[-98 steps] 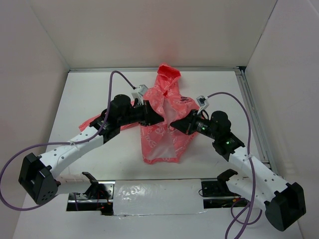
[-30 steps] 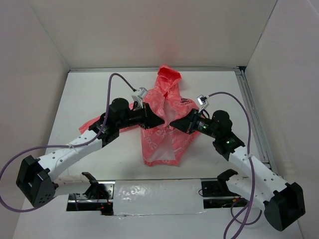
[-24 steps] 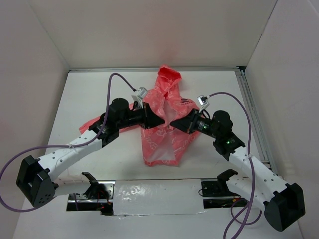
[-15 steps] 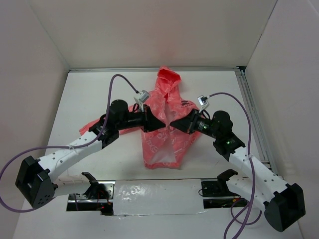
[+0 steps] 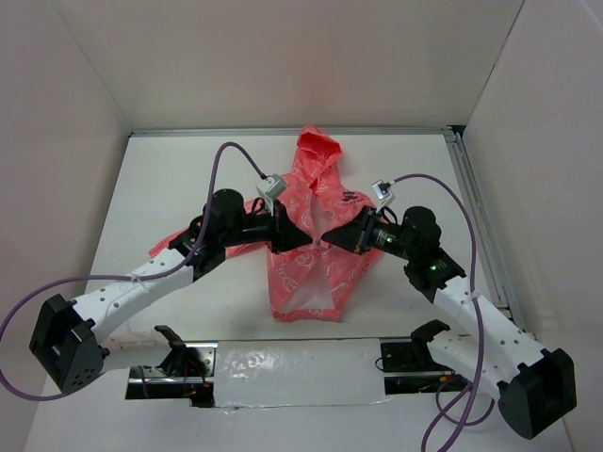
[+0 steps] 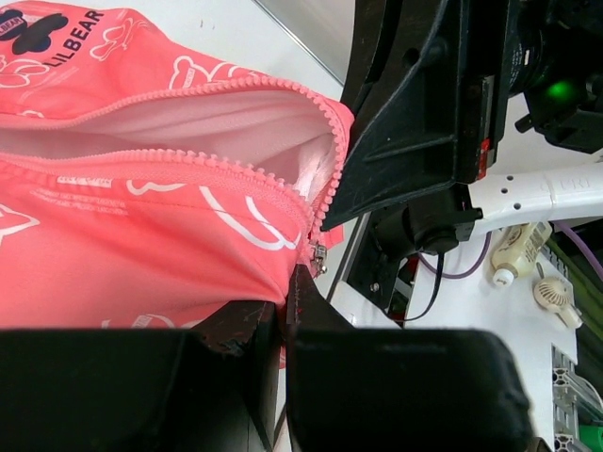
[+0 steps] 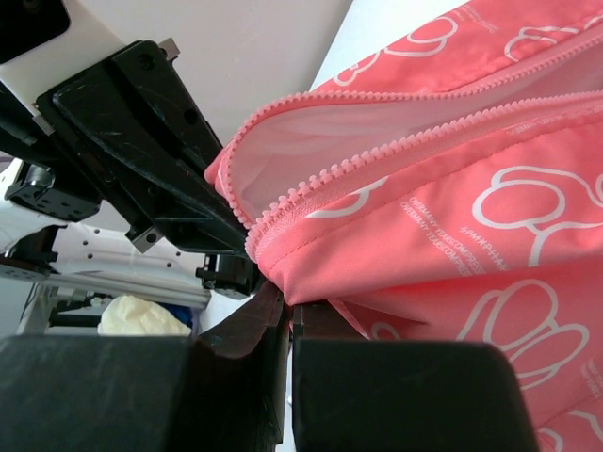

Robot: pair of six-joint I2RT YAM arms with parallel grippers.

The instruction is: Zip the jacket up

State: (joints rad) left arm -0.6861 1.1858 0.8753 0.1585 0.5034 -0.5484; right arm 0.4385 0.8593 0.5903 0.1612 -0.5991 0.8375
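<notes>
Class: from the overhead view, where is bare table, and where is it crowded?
Bare white table: far left, between the wall and the coral-pink hooded jacket; far right, between it and the metal rail. Crowded: the centre, where left pincer and right pincer both grip the jacket's front.

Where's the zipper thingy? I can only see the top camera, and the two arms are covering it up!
Observer: The left wrist camera shows it. A small metal slider sits just above the fingertips of the left gripper, which is shut on the jacket.
Operator: Is it zipped up past there?
Observer: No. Beyond the slider the pink teeth stand apart, with white lining showing between the two rows.
Operator: And the other arm?
Observer: Its own camera shows the right gripper shut on a fold of the jacket, just under where the two rows of teeth meet.
</notes>
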